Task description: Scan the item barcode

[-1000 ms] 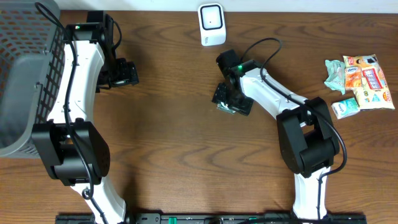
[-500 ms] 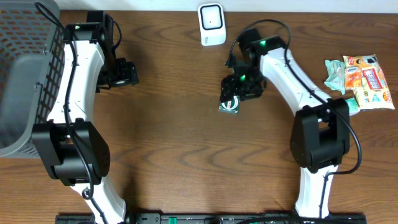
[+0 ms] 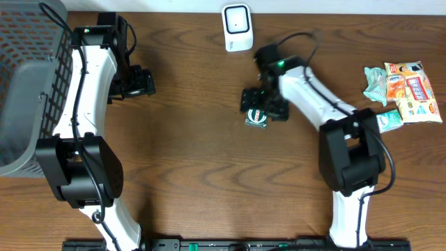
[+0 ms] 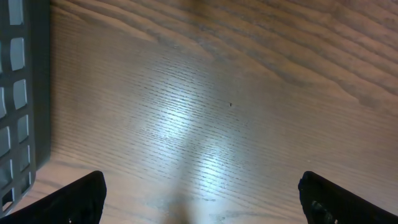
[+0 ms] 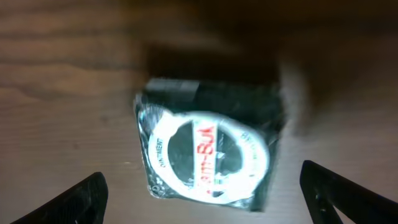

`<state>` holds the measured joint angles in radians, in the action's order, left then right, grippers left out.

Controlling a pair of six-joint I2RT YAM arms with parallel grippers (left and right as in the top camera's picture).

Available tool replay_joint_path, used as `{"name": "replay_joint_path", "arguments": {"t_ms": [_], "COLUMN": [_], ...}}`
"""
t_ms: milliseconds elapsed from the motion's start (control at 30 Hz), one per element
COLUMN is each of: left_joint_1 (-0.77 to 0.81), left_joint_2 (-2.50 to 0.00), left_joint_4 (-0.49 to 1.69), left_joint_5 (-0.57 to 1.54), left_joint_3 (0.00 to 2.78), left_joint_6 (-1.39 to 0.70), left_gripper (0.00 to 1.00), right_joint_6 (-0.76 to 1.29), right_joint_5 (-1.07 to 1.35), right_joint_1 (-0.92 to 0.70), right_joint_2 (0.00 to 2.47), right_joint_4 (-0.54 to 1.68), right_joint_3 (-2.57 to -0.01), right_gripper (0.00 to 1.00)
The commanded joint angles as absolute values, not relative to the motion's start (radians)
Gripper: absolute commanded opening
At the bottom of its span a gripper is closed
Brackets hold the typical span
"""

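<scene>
I am working over the brown wood-grain table (image 3: pixel 195 153), with the grey mesh plastic basket (image 3: pixel 21 42) sitting at its left end. My left claw (image 4: pixel 208 198) is hanging beside that basket with its fingers spread wide over bare wood, holding nothing and taking no part.

The change is all on my right side. My right claw (image 5: pixel 209 193) has turned and risen a little, and is still hovering directly over the item. The claw was narrower a moment back and is now standing open. In the wrist view the two fingertips are sitting far out at the lower corners and neither one is touching the item.

The heap of colourful snack packets (image 3: pixel 408 90) is lying well apart at the right edge. The white box-shaped barcode scanner (image 3: pixel 237 28) is standing at the far edge of the table.

The small dark plastic-wrapped packet with a white ring label and red lettering (image 5: pixel 208 152) is lying flat on the wood, near the scanner but apart from it, in much the same spot as a second ago. The wrist view is blurring, and I am seeing no barcode on the upturned face.

So I am judging the scan as not yet done. I am needing a fresh grip, then a turn toward the scanner.
</scene>
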<state>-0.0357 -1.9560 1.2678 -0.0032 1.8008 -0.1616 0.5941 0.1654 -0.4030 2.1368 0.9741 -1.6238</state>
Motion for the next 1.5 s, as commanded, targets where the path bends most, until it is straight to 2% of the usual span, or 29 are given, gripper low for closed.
{"name": "replay_joint_path", "arguments": {"t_ms": [0, 67, 167, 333, 567, 767, 867, 900, 933, 967, 1000, 1333, 1400, 1467], "left_joint_1": [-0.037, -0.037, -0.037, -0.037, -0.037, -0.037, -0.037, -0.037, -0.037, -0.037, -0.037, -0.037, -0.037, -0.037], "left_joint_2": [-1.962, -1.962, -1.962, -1.962, -1.962, -1.962, -1.962, -1.962, -1.962, -1.962, -1.962, -1.962, -1.962, -1.962], "left_joint_4": [1.272, 1.272, 1.272, 1.272, 1.272, 1.272, 1.272, 1.272, 1.272, 1.272, 1.272, 1.272, 1.272, 1.272], "left_joint_5": [-0.012, -0.012, -0.012, -0.012, -0.012, -0.012, -0.012, -0.012, -0.012, -0.012, -0.012, -0.012, -0.012, -0.012], "left_joint_3": [1.790, 1.790, 1.790, 1.790, 1.790, 1.790, 1.790, 1.790, 1.790, 1.790, 1.790, 1.790, 1.790, 1.790], "left_joint_6": [-0.174, -0.174, -0.174, -0.174, -0.174, -0.174, -0.174, -0.175, -0.175, -0.174, -0.174, -0.174, -0.175, -0.175], "left_gripper": [0.98, 0.98, 0.98, 0.98, 0.98, 0.98, 0.98, 0.98, 0.98, 0.98, 0.98, 0.98, 0.98, 0.98], "right_joint_6": [0.728, 0.724, 0.689, 0.600, 0.188, -0.236, -0.348, -0.349, -0.348, -0.307, -0.279, 0.262, 0.499, 0.627], "right_joint_5": [-0.002, -0.014, -0.016, 0.009, 0.249, 0.257, 0.225, 0.204, 0.181, 0.154, 0.155, 0.208, 0.212, 0.212], "right_joint_1": [-0.438, -0.445, -0.445, -0.446, -0.362, -0.305, -0.302, -0.302, -0.302, -0.301, -0.300, -0.303, -0.308, -0.312], "right_joint_2": [2.132, 2.132, 2.132, 2.132, 2.131, 2.131, 2.132, 2.132, 2.132, 2.132, 2.132, 2.132, 2.132, 2.132], "right_joint_4": [0.956, 0.923, 0.866, 0.862, 1.051, 1.228, 1.238, 1.235, 1.227, 1.208, 1.200, 1.236, 1.266, 1.276], "right_joint_3": [-1.582, -1.553, -1.511, -1.509, -1.639, -1.788, -1.784, -1.784, -1.784, -1.784, -1.784, -1.784, -1.784, -1.784], "right_gripper": [0.92, 0.91, 0.77, 0.65, 0.54, 0.58, 0.66, 0.71, 0.81, 0.95, 0.99, 0.99, 0.99, 0.99]}}
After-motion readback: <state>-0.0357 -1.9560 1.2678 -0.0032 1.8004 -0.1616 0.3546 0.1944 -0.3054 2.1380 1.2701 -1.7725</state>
